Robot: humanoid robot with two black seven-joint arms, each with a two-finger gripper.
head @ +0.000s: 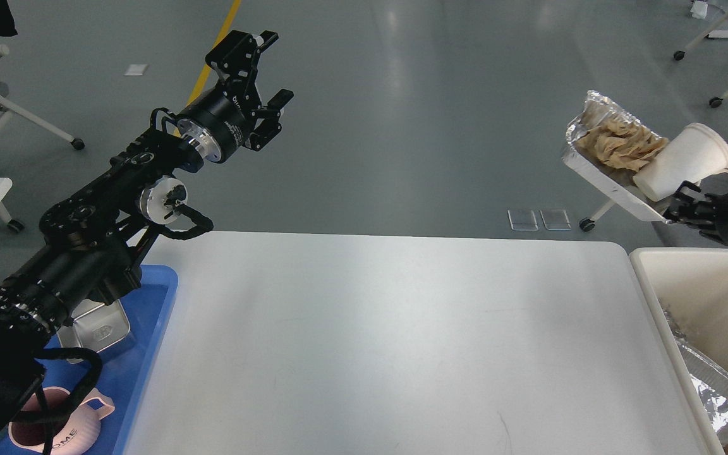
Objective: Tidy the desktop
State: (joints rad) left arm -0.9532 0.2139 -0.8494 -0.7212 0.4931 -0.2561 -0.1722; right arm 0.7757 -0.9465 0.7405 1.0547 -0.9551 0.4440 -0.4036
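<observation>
The white desktop fills the lower middle of the head view. High at the right, my right gripper is shut on the near edge of a foil tray, which hangs tilted in the air beyond the desktop's far right corner. Crumpled brown paper and a leaning white paper cup sit in that tray. My left gripper is raised far above the desktop's left side, open, with nothing between its fingers.
A blue tray at the left holds a metal box and a pink cup. At the right stands a cream-white bin with another foil tray inside. Office chairs stand on the floor beyond.
</observation>
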